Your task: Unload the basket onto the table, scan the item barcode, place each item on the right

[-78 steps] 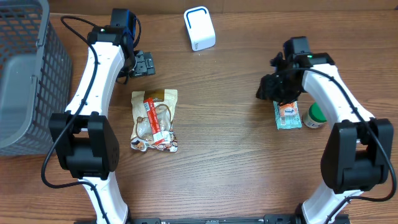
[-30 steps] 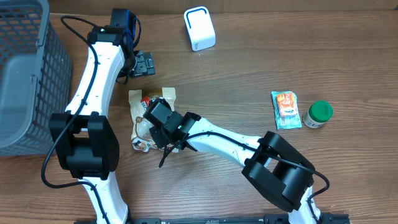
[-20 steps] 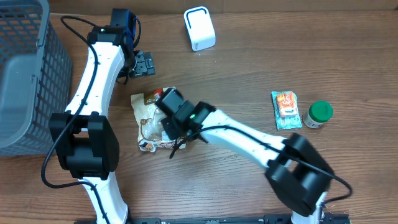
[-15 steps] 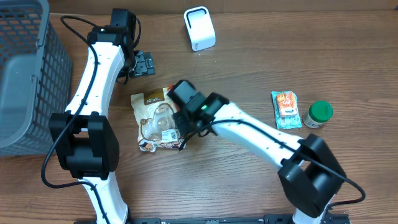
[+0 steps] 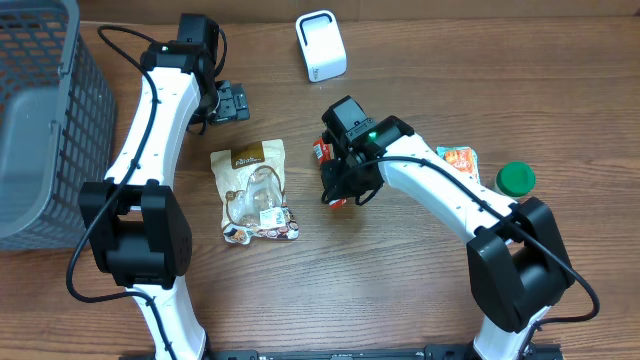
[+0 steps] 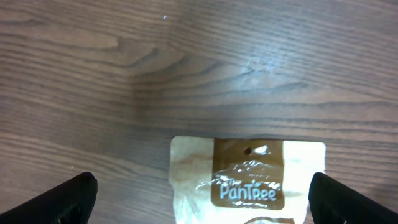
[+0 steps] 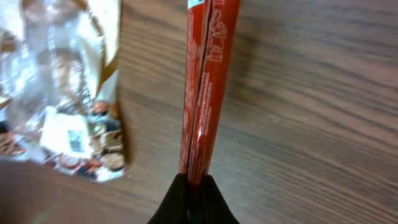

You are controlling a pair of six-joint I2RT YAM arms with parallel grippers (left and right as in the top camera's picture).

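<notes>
R gripper (image 5: 338, 178) is clenched on a thin red packet (image 5: 321, 151), pinched at one end so the rest sticks out past the fingertips. The wrist cam sees it edge-on (image 7: 202, 93), with the closed jaws meeting at the bottom of that view. Gripping by the end prob. leaves both flat faces bare, so whichever one carries the barcode can be turned to a reader w/o fingers covering it. The packet sits mid-table and looks lifted off the wood, though height is hard to tell. The white scanner (image 5: 321, 45) stands at abt 12 o'clock from it, well apart, so the step in hand looks like carry-to-scanner, and the scan itself isn't done yet. The clear snack bag (image 5: 252, 193) lies flat at 9 o'clock of the R gripper, near but not touching, with a white label (image 7: 74, 140) face-up. The orange sachet (image 5: 460, 160) and green-lid jar (image 5: 516, 180) sit at 3 o'clock, the sachet partly under the arm. They're prob. queued items. L gripper (image 5: 232, 101) is parked at 11 o'clock beyond the bag w/ jaws spread wide and nothing in them, out of the R arm's path. The grey basket (image 5: 40, 100) at the table's 9–10 o'clock edge is likely the drop-off for scanned goods. Risk: a thin packet held by its end may flop or twist, hiding the code.
</notes>
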